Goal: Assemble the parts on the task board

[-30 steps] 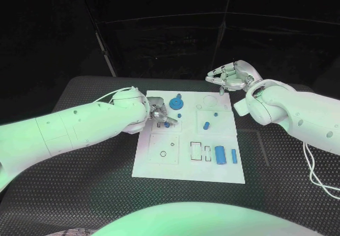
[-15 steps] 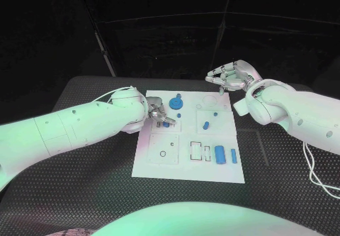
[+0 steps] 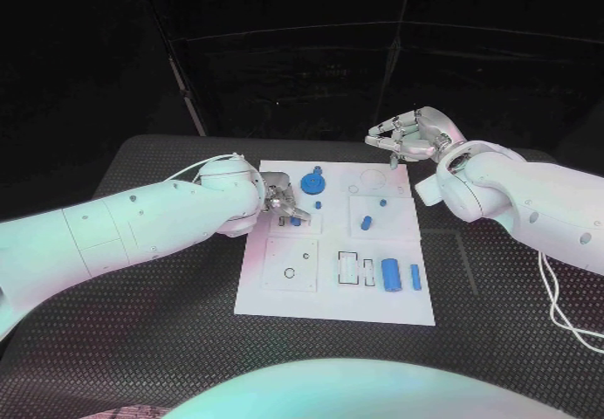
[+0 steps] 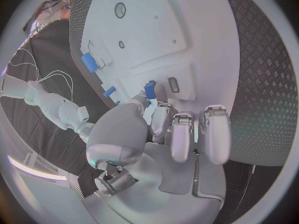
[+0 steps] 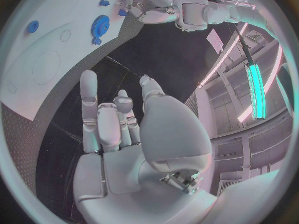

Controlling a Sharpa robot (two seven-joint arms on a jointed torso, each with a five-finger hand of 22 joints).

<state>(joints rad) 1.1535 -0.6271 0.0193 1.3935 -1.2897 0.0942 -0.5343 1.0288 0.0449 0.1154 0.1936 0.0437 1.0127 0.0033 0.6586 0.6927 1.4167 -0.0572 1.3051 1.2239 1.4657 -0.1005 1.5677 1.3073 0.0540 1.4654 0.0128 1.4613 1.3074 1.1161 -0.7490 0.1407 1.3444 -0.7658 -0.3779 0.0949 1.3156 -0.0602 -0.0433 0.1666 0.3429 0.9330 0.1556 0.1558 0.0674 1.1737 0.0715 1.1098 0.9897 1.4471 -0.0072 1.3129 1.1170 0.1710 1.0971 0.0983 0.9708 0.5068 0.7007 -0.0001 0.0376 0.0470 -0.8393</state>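
- Head view gives you the left hand (image 3: 282,203) low over the task board (image 3: 330,301), at about 10 o'clock from the board's middle, fingers bunched at a small blue part (image 3: 296,221).
- Your left wrist view puts thumb and a fingertip (image 4: 160,92) pinched on that small blue part (image 4: 150,89), right beside a small rectangular slot (image 4: 174,84) in the board (image 4: 149,30).
- Your right hand (image 3: 408,135) hangs above the counter (image 3: 164,332) just past the board's far right corner, at about 1 o'clock, fingers curled loosely and apart, holding nothing; the right wrist view agrees (image 5: 115,119).
- Outward from the left hand, a blue gear (image 3: 313,183) lies flat at 12 o'clock on the board, and a small blue peg (image 3: 367,223) sits near the centre.
- At 5 o'clock, a blue cylinder (image 3: 390,275) and a thin blue bar (image 3: 415,278) lie side by side, just apart.
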